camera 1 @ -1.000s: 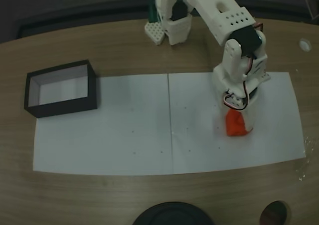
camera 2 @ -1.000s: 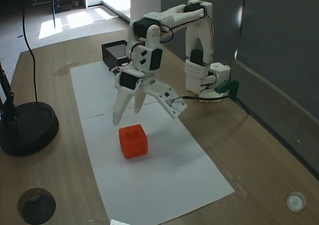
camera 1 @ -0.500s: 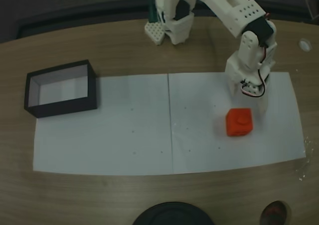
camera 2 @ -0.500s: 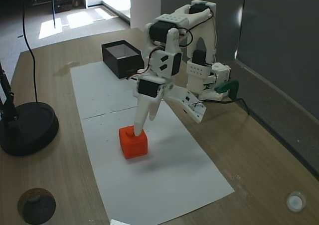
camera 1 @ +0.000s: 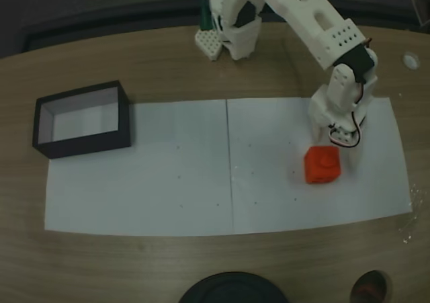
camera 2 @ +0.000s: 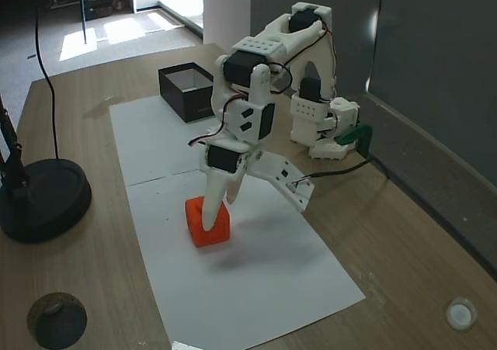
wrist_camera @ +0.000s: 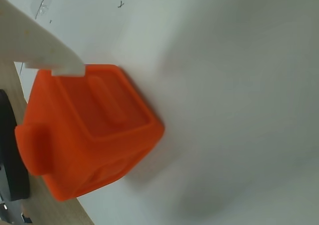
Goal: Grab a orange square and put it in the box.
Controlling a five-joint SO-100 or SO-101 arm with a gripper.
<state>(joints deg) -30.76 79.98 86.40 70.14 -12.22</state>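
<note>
Cube on the paper, claw spread wide over it, nothing gripped.

The orange square (camera 1: 322, 165) sits flat on the white paper (camera 1: 168, 182), on the right half in the top-down fixed view, raised mark up. One white finger (camera 2: 211, 204) is planted right at the cube (camera 2: 207, 221) in the side-on fixed view, and the wrist view shows a white fingertip (wrist_camera: 50, 55) against the cube's (wrist_camera: 89, 130) upper edge. The other finger (camera 2: 283, 183) is flung well out to the side, so the gripper (camera 2: 252, 202) is gaping and holding nothing. Over to the box (camera 1: 123, 118): far left on the wooden table (camera 1: 168, 68), over the paper's corner, pale floor bare, well apart from the cube.
</note>
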